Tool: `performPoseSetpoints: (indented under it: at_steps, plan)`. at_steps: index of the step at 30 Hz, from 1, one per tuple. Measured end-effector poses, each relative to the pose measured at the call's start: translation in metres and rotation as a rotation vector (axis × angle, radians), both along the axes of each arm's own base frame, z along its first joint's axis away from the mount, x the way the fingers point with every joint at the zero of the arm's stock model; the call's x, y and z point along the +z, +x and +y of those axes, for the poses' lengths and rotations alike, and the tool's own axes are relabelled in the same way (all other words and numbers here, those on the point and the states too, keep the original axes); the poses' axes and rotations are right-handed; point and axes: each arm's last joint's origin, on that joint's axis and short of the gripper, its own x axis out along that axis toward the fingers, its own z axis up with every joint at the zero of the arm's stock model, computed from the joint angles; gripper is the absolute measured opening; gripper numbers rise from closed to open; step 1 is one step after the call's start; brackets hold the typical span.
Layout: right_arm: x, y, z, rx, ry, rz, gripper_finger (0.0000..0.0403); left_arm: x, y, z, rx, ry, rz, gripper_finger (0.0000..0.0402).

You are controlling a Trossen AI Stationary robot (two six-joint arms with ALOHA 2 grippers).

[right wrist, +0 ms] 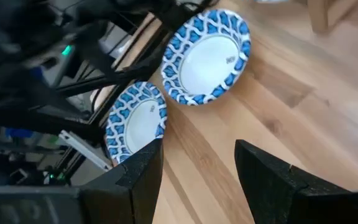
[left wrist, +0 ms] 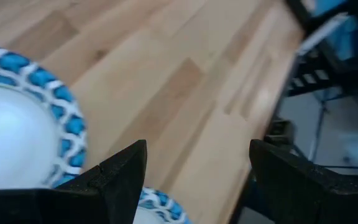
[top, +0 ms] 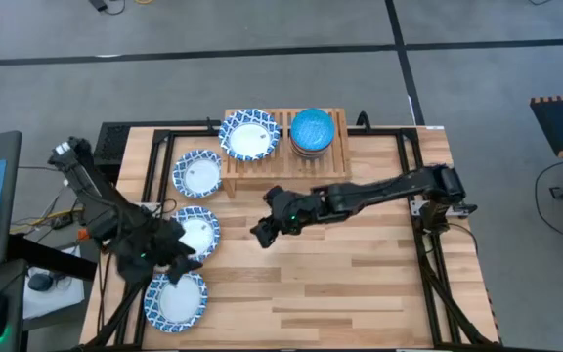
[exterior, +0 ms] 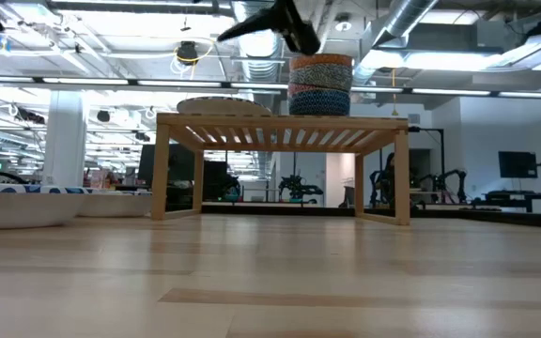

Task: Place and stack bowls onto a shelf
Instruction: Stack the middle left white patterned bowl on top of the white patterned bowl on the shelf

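The light-wood shelf (top: 283, 147) stands at the table's far edge. On its slats rest a blue-and-white dish (top: 250, 135) and a stack of small bowls (top: 313, 131) with a bright blue one on top. The stack also shows in the low view (exterior: 320, 84). Three more dishes lie flat on the table's left part (top: 197, 173), (top: 199, 233), (top: 176, 299). My left gripper (top: 190, 260) is open and hovers between the two nearer dishes (left wrist: 17, 124). My right gripper (top: 262, 233) is open and empty above the table's middle, pointing toward the dishes (right wrist: 207, 53).
The bare plank tabletop (top: 360, 284) stretches over the centre and right. Black frame rails (top: 436, 274) run along the table's edges. The shelf's middle slats (top: 280, 127) between the dish and the stack are bare. My left arm (top: 115, 210) crosses the table's left edge.
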Motion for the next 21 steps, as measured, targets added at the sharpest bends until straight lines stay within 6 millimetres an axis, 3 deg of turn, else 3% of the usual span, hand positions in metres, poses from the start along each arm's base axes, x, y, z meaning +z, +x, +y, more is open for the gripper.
performPoseSetpoints:
  at_steps: [6, 12, 16, 21]
  plan:
    - [-0.035, 0.030, 0.006, -0.059, 0.085, -0.051, 0.0226, 0.005, -0.014, -0.016, -0.015, -0.035, -0.105, 0.0268]
    - [-0.085, 0.070, -0.014, -0.207, 0.294, -0.184, 0.0226, 0.010, -0.013, -0.020, -0.021, -0.063, -0.161, 0.0268]
    - [-0.115, 0.086, -0.027, -0.273, 0.440, -0.215, 0.0226, 0.012, -0.012, -0.020, -0.008, -0.053, -0.190, 0.0268]
    - [-0.149, 0.097, -0.029, -0.310, 0.509, -0.165, 0.0226, 0.012, -0.008, -0.018, 0.019, -0.040, -0.196, 0.0267]
